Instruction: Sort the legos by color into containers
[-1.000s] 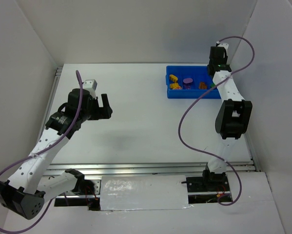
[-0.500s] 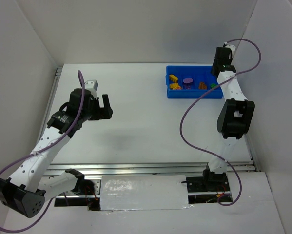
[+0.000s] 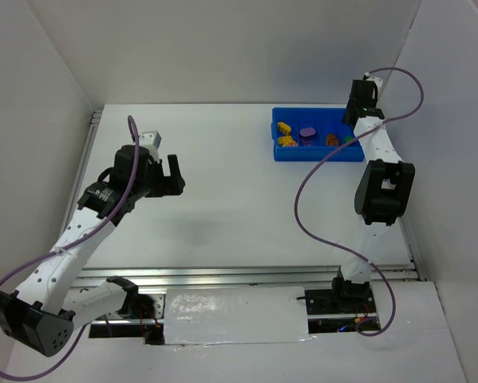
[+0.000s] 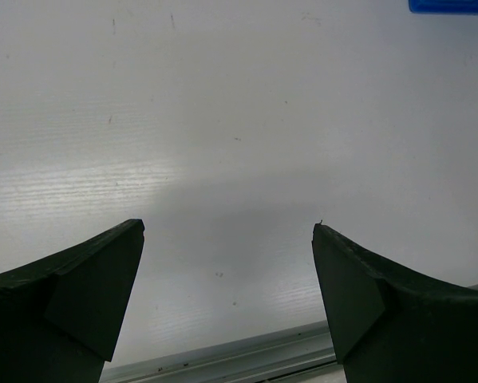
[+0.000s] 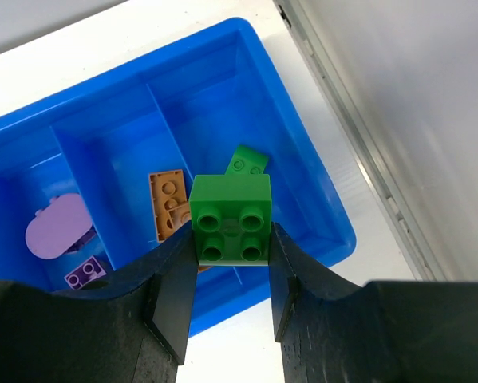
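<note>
My right gripper [image 5: 232, 239] is shut on a green square brick [image 5: 231, 218] and holds it above the right end of the blue tray [image 5: 318, 203]. Below it, the rightmost compartment holds another green brick [image 5: 246, 162]. The compartment to its left holds a brown-orange brick [image 5: 167, 199], and the one beyond holds a round purple brick [image 5: 57, 229]. In the top view the tray [image 3: 317, 154] sits at the far right, with yellow bricks [image 3: 284, 133] in its left compartment. My left gripper [image 3: 173, 175] is open and empty over the bare table at the left.
A metal rail [image 5: 358, 152] runs along the table's right edge, close beside the tray. White walls enclose the table at the back and both sides. A rail [image 4: 223, 363] shows under the left gripper.
My right gripper has moved a little toward the far right corner with the green brick. The left arm has barely moved.
</note>
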`<state>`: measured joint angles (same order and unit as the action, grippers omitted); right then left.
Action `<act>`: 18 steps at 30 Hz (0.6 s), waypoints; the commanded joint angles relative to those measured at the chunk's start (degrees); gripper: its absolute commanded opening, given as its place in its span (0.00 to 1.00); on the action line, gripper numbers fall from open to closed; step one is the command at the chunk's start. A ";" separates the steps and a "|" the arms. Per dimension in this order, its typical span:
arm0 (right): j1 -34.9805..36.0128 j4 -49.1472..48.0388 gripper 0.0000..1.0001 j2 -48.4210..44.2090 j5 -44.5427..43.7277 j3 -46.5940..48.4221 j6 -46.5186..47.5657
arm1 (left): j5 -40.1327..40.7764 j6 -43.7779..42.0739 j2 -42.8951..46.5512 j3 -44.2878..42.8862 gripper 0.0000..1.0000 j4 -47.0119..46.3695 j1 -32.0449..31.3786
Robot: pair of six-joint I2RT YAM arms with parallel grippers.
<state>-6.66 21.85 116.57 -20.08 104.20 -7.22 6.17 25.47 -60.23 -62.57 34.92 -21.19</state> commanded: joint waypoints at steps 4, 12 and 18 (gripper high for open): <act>-0.29 -1.72 0.00 -0.03 0.92 0.30 -0.95 | 0.86 -0.60 -0.24 -0.19 1.00 -1.52 0.18; -0.38 -2.68 0.00 -1.35 7.59 -1.98 0.54 | 0.86 -0.60 -0.24 -0.10 1.00 -1.43 0.18; -0.29 -1.81 0.00 -2.05 10.92 -2.16 1.51 | 0.59 -0.69 -0.33 -0.10 0.99 -1.52 0.18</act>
<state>-6.70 21.52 116.62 -12.45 102.48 -6.96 6.42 25.50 -60.23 -62.50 34.94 -21.19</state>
